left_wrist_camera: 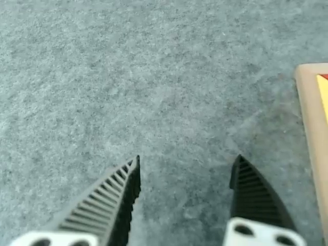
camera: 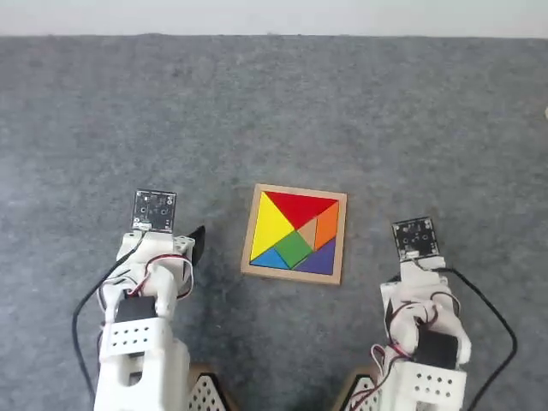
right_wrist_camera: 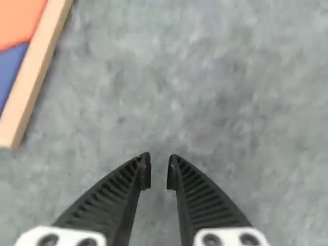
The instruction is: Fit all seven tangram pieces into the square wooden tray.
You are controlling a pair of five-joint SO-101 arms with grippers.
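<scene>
Tray (camera: 300, 191) lies on the mat (camera: 257, 103), pieces (camera: 271, 227) packed flush inside, so we judge the task done. Our left gripper (left_wrist_camera: 187, 164) hangs wide open and empty, right gripper (right_wrist_camera: 159, 161) nearly closed on nothing. Both flank the tray without touching, likely to avoid nudging it.

A grey felt-like mat (camera: 274, 111) meets a pale strip (camera: 274, 15), perhaps wall, behind.
</scene>
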